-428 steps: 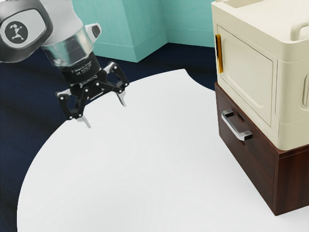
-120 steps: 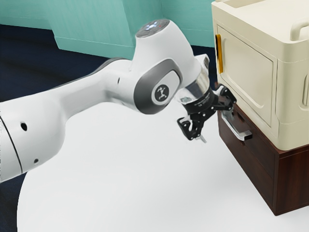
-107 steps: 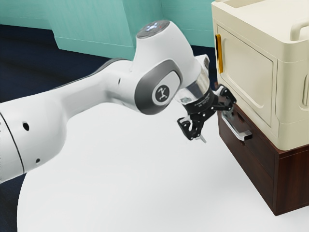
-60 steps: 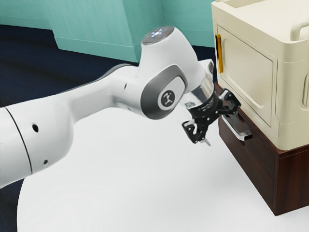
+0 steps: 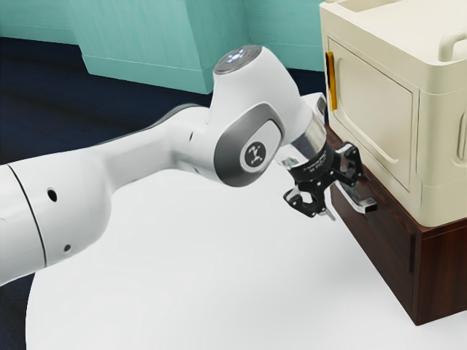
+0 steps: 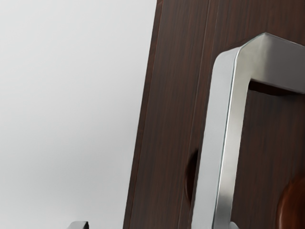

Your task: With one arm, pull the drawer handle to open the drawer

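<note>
My gripper [image 5: 344, 208] is at the silver drawer handle [image 5: 365, 205] in the exterior view, on the front of the dark brown cabinet [image 5: 446, 273]. It stands open, one finger on the handle's inner side, partly hidden, and the other well outside over the white table. A dark edge along the cabinet front shows the drawer [image 5: 387, 227] standing slightly out. In the wrist view the handle bar [image 6: 217, 143] runs between the gripper's [image 6: 156, 225] fingertips, right beside one and far from the other.
A cream cabinet [image 5: 376, 109] with a yellow handle [image 5: 331, 80] stands on top of the brown one, close to my hand. The white table [image 5: 190, 270] spreads out in front of the drawer. Teal walls [image 5: 139, 36] rise in the background.
My hand has shifted slightly down in the exterior view, and its outer finger has come nearer the handle. The handle and drawer front have come a little outward, toward the exterior view's left.
</note>
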